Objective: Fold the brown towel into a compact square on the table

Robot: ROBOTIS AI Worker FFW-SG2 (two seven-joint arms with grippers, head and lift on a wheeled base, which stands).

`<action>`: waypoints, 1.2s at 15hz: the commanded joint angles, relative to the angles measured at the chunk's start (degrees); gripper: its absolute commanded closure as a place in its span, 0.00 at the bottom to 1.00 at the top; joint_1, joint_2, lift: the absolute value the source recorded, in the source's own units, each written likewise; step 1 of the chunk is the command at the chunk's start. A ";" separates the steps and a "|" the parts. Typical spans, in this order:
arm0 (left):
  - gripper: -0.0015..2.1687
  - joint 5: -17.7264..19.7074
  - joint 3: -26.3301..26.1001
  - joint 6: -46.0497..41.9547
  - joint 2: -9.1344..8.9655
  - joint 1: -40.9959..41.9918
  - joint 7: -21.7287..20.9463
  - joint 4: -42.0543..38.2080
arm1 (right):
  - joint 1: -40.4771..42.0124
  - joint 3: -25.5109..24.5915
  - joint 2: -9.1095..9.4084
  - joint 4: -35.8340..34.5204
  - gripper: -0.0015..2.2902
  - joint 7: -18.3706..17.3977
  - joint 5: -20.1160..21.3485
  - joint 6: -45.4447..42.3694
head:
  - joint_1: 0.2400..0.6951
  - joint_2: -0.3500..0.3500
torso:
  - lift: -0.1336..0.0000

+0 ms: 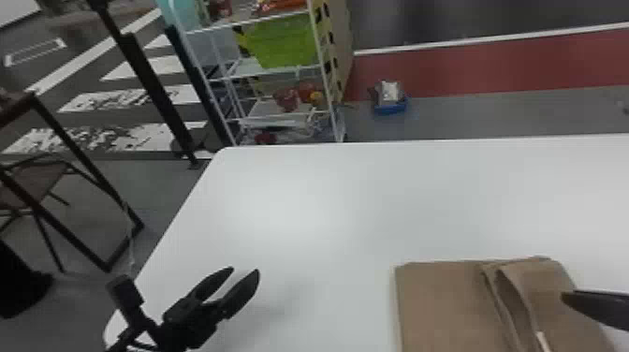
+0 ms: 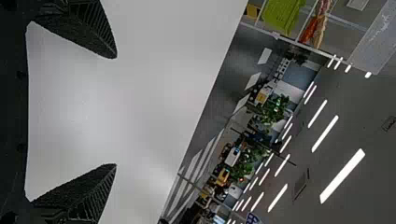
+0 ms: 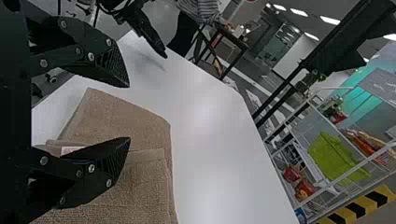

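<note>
Can see the brown towel (image 1: 440,299) folded up on the table (image 1: 327,206) at the head view's four o'clock. Got left tool (image 1: 245,268) wide and empty at seven o'clock, right tool (image 1: 599,306) about half open, near the towel's three o'clock side.

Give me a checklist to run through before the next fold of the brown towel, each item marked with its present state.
1. Brown towel resting on the table: ok.
2. Towel's layers pressed flat: not ok; a raised fold gapes toward its right side in the head view.
3. Left gripper open and empty: ok.
4. Left gripper at the towel: not ok; it hangs over the table, well to the towel's left.
5. Right gripper open, by the towel's right side: ok.
6. Right gripper's fingers touching the cloth: cannot tell.
</note>
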 commanded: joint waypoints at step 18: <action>0.02 -0.80 0.60 0.00 -0.15 -2.02 -0.14 2.42 | 10.24 14.25 -11.74 -3.39 0.86 0.89 21.82 -11.30 | 1.00 0.85 | 0.00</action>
